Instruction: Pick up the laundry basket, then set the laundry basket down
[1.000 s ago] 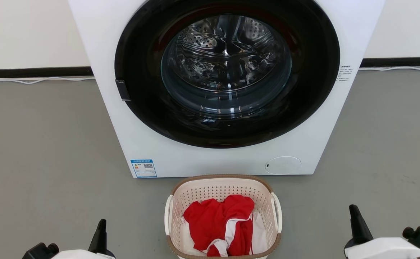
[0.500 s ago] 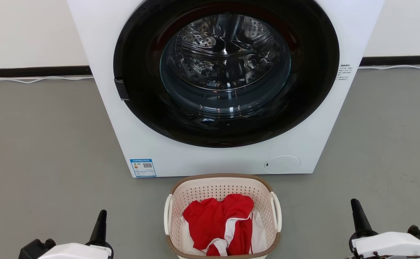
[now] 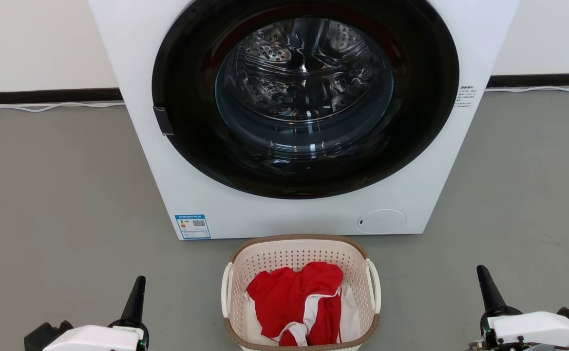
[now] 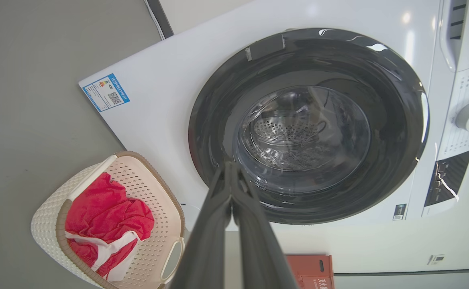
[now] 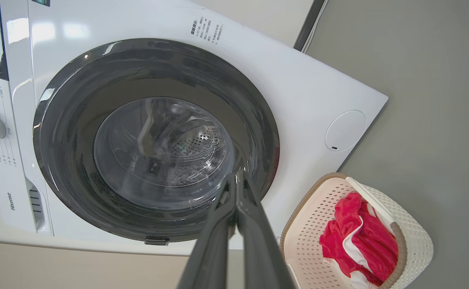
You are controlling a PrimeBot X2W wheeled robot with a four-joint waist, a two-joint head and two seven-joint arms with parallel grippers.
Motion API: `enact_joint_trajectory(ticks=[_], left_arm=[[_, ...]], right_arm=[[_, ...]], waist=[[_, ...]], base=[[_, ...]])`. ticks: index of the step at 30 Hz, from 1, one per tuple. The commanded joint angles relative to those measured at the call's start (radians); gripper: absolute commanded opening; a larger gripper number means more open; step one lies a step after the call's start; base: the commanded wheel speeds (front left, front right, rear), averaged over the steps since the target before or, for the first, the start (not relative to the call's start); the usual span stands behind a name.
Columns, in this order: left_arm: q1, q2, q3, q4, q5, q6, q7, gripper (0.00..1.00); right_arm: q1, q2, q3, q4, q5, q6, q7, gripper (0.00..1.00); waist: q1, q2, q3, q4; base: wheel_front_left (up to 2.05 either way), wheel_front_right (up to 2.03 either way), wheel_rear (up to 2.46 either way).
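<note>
The laundry basket [image 3: 294, 253] stands on the grey floor just in front of the washer, cream-white and perforated with a brown rim and white side handles; red and white clothes lie inside. It also shows in the left wrist view as the basket [image 4: 154, 200] and in the right wrist view as the basket [image 5: 413, 241]. My left gripper [image 3: 140, 279] is shut and holds nothing, well to the basket's left. My right gripper [image 3: 481, 268] is shut too, well to the basket's right. The closed tips show as the left gripper [image 4: 229, 164] and the right gripper [image 5: 236, 174].
A white front-loading washer [image 3: 245, 214] with a shut black-ringed glass door [image 3: 187, 73] stands right behind the basket. White cables [image 3: 46, 108] run along the wall base. A red crate [image 4: 308, 271] sits beside the washer. Open grey floor [image 3: 60, 195] lies on both sides.
Both grippers have risen a little in the head view, with more of the white wrists showing. The basket has kept its place; the whole picture has shifted slightly.
</note>
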Motion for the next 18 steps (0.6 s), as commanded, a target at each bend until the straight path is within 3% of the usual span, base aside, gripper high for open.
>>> enact_joint_trajectory(ticks=[1, 18], left_arm=[[-0.060, 0.011, 0.025, -0.034, -0.029, -0.011, 0.006, 0.00], [-0.069, 0.010, 0.032, -0.081, -0.209, -0.016, 0.056, 0.00]], right_arm=[[-0.061, -0.009, 0.016, -0.037, 0.032, 0.006, 0.011, 0.00], [-0.072, -0.010, 0.011, -0.067, 0.252, 0.007, 0.060, 0.00]], waist=[[0.0000, -0.0001, 0.000, 0.000], [0.0000, -0.0001, 0.005, -0.003]], base=[[0.00, 0.00, 0.00], [0.00, 0.00, 0.00]])
